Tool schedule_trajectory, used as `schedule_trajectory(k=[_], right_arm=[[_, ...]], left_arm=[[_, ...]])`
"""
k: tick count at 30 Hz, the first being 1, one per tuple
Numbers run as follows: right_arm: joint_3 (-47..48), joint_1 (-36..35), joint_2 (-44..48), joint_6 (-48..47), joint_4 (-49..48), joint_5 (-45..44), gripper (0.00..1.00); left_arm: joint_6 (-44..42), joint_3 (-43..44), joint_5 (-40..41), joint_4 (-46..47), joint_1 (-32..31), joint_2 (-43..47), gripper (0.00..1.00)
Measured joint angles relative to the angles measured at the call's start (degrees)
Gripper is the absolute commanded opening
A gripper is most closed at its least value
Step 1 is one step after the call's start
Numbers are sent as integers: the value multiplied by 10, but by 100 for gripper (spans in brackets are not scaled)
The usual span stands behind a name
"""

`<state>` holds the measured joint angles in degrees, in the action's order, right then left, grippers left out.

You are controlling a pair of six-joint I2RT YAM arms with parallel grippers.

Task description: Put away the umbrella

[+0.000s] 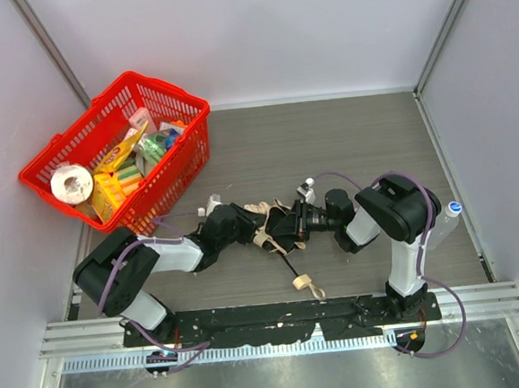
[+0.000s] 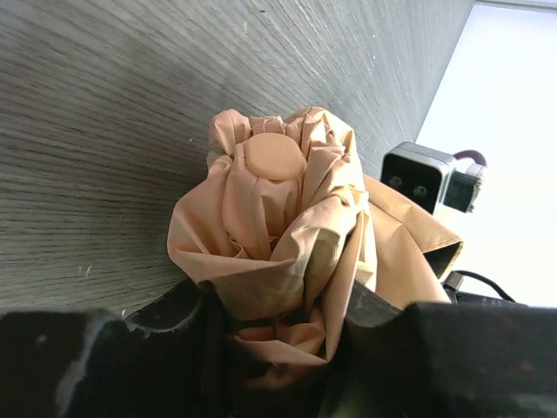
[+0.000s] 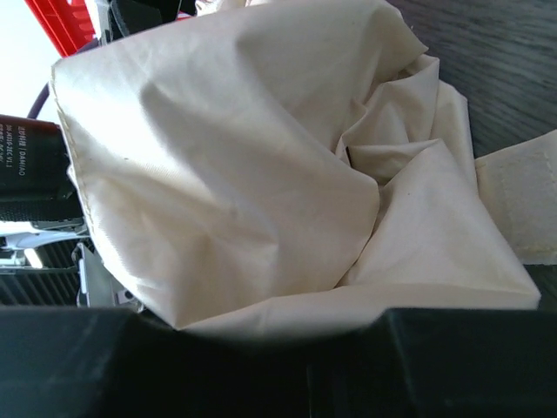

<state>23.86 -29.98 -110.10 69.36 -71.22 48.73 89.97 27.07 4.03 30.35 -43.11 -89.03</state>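
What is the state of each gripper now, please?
Left gripper: jaws closed on the umbrella.
Right gripper: jaws closed on the umbrella.

A grey-brown wood-grain table point(image 1: 345, 142) is carrying everything. A red basket point(image 1: 185, 164) is sitting at its far left, beside the left wall. The bunched beige umbrella point(image 1: 266, 225) is lying near the middle, its small tan handle point(image 1: 301, 281) resting closer to the near edge. A clear bottle point(image 1: 443, 220) with a blue cap is sitting at the right edge.
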Motion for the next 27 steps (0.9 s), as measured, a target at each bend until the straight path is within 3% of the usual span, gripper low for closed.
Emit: schedule_trajectory(k=[4, 6, 7, 8, 10, 14, 21, 27], right_arm=[[0, 3, 3, 10, 0, 3, 2], [0, 3, 3, 15, -5, 5, 24], [0, 3, 6, 16, -8, 6, 47], [0, 2, 9, 16, -10, 7, 58], [0, 2, 22, 14, -13, 9, 66], [2, 2, 101, -47, 57, -8, 74], [145, -3, 277, -273, 525, -154, 78], [219, -2, 351, -359, 781, -284, 77]], left_arm=[[-16, 0, 0, 9, 0, 4, 1], [-24, 0, 3, 3, 0, 13, 0], [-29, 0, 6, -1, 0, 20, 0], [-35, -1, 10, -7, 0, 33, 0], [-49, -3, 18, -16, 0, 59, 0], [-93, -4, 44, -49, 0, 136, 0], [-172, 9, 107, -132, 2, 242, 0], [-233, 31, 145, -158, 1, 284, 0]])
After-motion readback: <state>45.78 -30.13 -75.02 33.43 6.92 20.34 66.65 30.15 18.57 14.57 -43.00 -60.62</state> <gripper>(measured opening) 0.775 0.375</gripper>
